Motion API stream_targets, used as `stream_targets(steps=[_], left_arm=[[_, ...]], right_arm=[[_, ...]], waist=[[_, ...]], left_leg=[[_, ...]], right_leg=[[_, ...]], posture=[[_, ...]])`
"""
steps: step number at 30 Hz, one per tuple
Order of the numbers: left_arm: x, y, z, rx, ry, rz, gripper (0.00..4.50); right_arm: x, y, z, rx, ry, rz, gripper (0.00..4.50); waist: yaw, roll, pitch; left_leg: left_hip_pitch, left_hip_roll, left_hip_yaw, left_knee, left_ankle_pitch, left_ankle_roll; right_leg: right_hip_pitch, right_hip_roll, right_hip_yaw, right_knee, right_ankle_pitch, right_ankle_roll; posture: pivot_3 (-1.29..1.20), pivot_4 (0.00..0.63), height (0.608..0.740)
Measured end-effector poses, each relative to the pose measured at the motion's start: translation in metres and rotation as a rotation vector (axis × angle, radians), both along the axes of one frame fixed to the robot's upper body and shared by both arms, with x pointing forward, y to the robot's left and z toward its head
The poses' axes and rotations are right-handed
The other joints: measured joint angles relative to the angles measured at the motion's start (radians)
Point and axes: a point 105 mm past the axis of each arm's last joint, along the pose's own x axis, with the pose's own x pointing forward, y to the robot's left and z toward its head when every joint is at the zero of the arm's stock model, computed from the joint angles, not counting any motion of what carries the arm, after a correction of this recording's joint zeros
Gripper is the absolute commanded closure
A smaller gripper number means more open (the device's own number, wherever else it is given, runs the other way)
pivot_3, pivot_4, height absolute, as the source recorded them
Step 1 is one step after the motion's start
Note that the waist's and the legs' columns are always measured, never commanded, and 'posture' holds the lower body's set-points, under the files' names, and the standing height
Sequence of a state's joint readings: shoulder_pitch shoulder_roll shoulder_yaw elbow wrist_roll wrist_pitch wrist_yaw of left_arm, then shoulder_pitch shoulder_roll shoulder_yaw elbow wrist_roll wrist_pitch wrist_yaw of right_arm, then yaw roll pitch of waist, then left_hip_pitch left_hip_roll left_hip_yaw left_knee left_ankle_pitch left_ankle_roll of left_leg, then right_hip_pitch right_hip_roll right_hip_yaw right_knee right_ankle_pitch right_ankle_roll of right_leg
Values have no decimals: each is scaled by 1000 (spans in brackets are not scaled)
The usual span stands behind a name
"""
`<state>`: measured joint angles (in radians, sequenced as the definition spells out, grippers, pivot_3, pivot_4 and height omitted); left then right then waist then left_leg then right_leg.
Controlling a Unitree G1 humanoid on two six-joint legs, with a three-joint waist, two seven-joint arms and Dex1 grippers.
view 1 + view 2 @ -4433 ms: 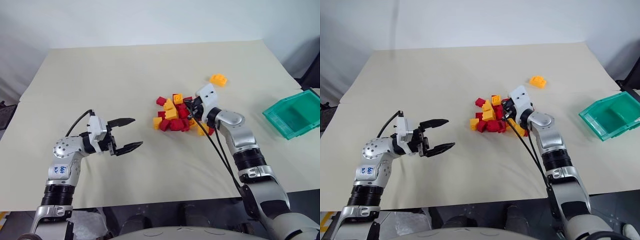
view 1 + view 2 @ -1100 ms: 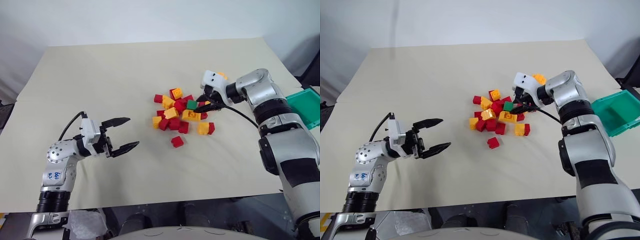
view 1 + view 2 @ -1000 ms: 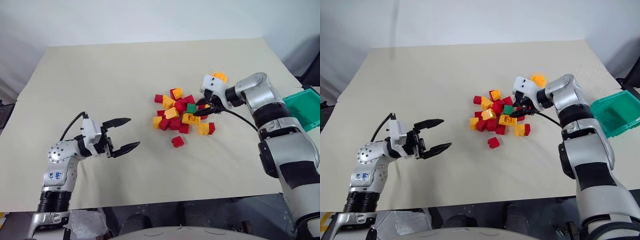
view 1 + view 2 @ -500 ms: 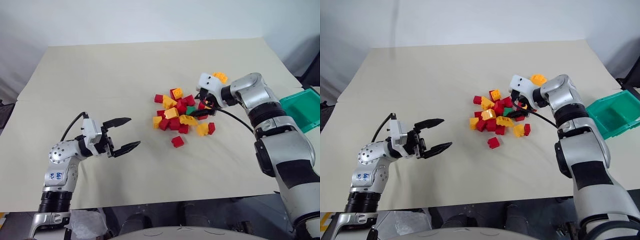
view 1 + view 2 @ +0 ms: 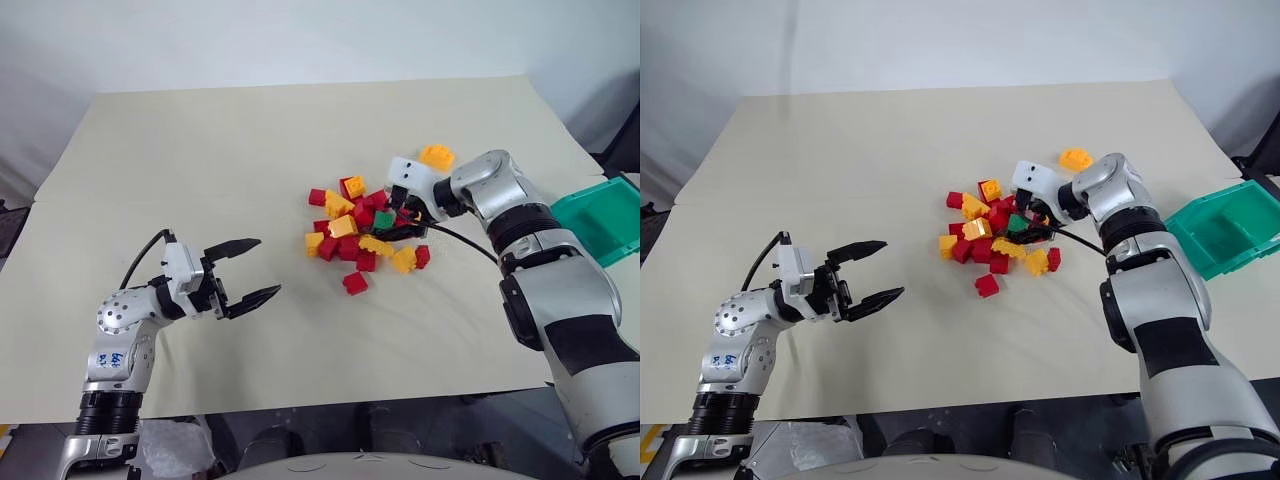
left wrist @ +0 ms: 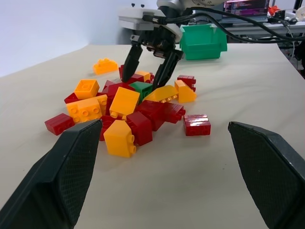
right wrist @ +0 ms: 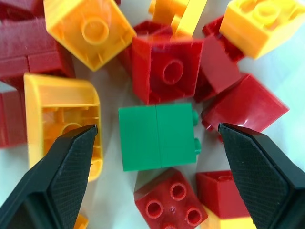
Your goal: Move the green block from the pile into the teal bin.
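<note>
The right hand (image 6: 151, 59) hangs over the pile (image 5: 362, 228) of red and yellow-orange bricks near the middle of the cream bench (image 5: 200, 170), its two black fingers (image 6: 131, 59) spread wide apart and angled down at the bricks. The green block (image 7: 158, 137) lies on its side in the heap, directly below the gap between those fingers, with nothing gripping it; in the right wrist view one finger stands at either side of it with clear space between finger and block. Around the green block sit a red brick (image 7: 166, 73) just beyond it, another red brick (image 7: 170, 204) with its studs up on the near side, a hollow yellow-orange brick (image 7: 62, 121) showing its underside beside it, and a red brick (image 7: 244, 109) on the other flank. One red brick (image 5: 354, 283) lies a little apart from the heap on the side nearer the robot, and a single yellow-orange brick (image 5: 436, 156) rests on the bench beyond the right arm. The teal bin (image 5: 1223, 236) stands at the bench's right edge, well apart from the pile. The left hand (image 5: 252, 270) is held above the bench well to the left of the pile, open and gripping nothing, pointing toward the bricks.
</note>
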<state>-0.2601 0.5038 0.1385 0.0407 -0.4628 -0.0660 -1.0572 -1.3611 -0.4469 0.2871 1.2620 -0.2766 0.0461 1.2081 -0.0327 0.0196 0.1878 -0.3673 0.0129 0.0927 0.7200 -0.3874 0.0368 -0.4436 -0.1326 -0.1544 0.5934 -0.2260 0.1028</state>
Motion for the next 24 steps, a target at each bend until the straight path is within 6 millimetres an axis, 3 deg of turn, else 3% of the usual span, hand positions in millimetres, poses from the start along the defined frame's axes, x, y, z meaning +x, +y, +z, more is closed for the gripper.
stream_targets(steps=[1,8,13,21,24], left_arm=[[0,0,0,0,0,0,0],[0,-1,0,-5,-1,5,0],[0,-1,0,-4,-2,-1,0],[1,-21,12,-14,-30,-56,0],[4,-47,19,-40,-39,-104,0]], right_arm=[[1,0,-1,-6,-7,-9,237],[3,5,-6,-4,-12,-14,2436],[3,-2,2,36,-17,-36,2451],[2,-38,47,157,-125,-157,2451],[-13,-73,51,273,-202,-287,2451]], waist=[[0,0,0],[0,0,0],[2,0,0],[4,0,0],[34,0,0]], left_leg=[[0,0,0,0,0,0],[0,0,0,0,0,0],[0,0,0,0,0,0],[0,0,0,0,0,0],[-3,-1,0,1,0,0]], right_leg=[[0,0,0,0,0,0],[0,0,0,0,0,0],[0,0,0,0,0,0],[0,0,-1,0,0,0],[0,-1,-3,-2,0,0]], posture=[[0,150,740],[0,150,740],[0,150,740],[0,150,740],[0,150,740]])
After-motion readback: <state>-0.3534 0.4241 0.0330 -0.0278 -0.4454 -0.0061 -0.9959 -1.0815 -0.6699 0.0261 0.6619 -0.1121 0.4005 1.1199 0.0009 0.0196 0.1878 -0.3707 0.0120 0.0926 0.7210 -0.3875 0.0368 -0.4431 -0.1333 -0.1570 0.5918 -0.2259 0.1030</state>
